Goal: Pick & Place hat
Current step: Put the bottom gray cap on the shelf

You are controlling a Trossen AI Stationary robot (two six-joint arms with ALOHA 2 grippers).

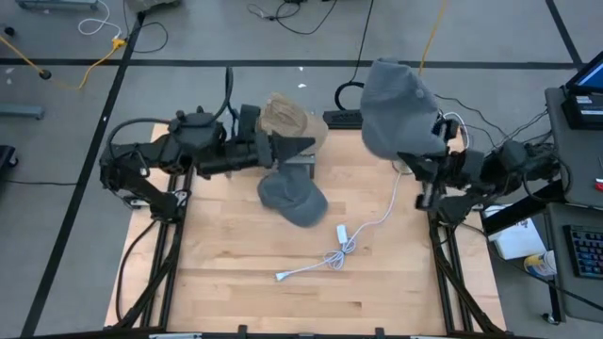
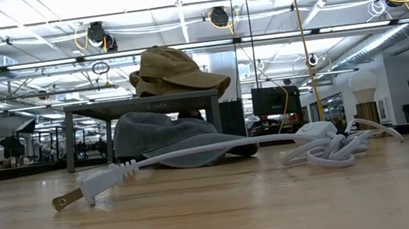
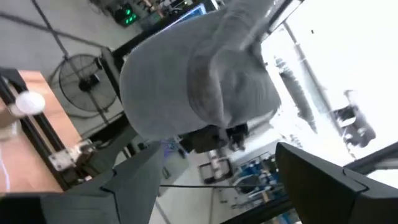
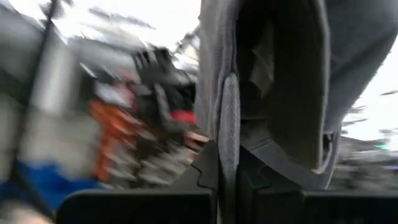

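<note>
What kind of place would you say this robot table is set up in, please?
Probably an open-plan robotics lab or workshop: exposed ceiling pipes, cables on the grey floor, and a keyboard beside the wooden table.

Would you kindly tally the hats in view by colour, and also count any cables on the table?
Grey hats: 2, one held up by the right gripper as grey hat in the air, one grey hat on the table
Tan hat: 1, on the small stand
White cable: 1
Total: 4
</note>
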